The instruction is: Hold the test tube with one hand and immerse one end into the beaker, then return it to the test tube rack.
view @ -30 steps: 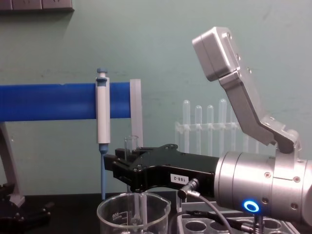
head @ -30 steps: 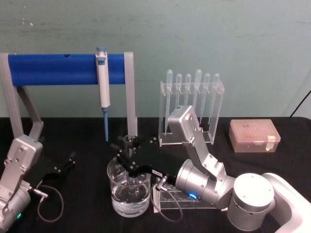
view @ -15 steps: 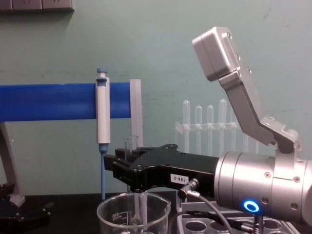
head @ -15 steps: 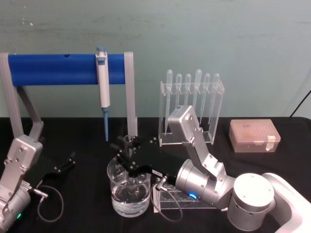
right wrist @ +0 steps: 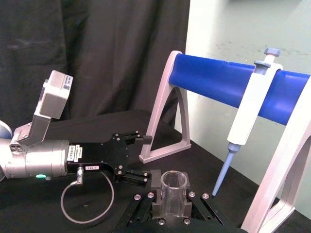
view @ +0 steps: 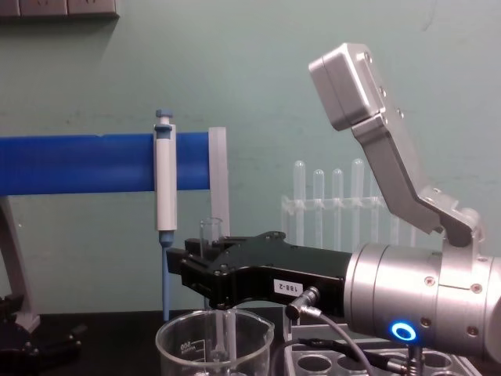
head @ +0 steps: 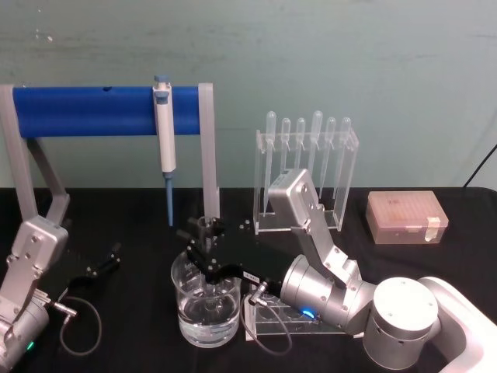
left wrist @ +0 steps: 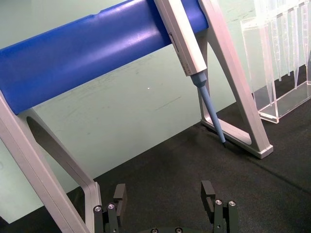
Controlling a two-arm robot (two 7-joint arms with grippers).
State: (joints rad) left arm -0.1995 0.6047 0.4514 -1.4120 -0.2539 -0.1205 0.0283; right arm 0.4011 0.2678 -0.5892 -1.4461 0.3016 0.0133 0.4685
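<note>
The test tube [view: 209, 232] stands upright, and my right gripper [view: 196, 270], black with a white "188-2" label, is shut on its upper part. Its lower part [view: 225, 338] hangs inside the beaker [view: 215, 345]. From the head, the tube's rim [head: 203, 224] sits above the beaker [head: 186, 299], which holds water; I cannot tell whether the tip touches the water. In the right wrist view the open rim [right wrist: 174, 180] sits between the fingers [right wrist: 156, 180]. My left gripper [head: 105, 260] is held open above the table at the left, its fingers [left wrist: 119, 193] spread apart.
A blue bar stand [head: 85, 111] with a hanging pipette [head: 165, 128] rises behind the beaker. A clear rack of plastic pipettes [head: 307, 167] stands at the back right, a pink tip box [head: 406, 217] beyond it. A clear tube rack [view: 329, 362] lies under my right wrist.
</note>
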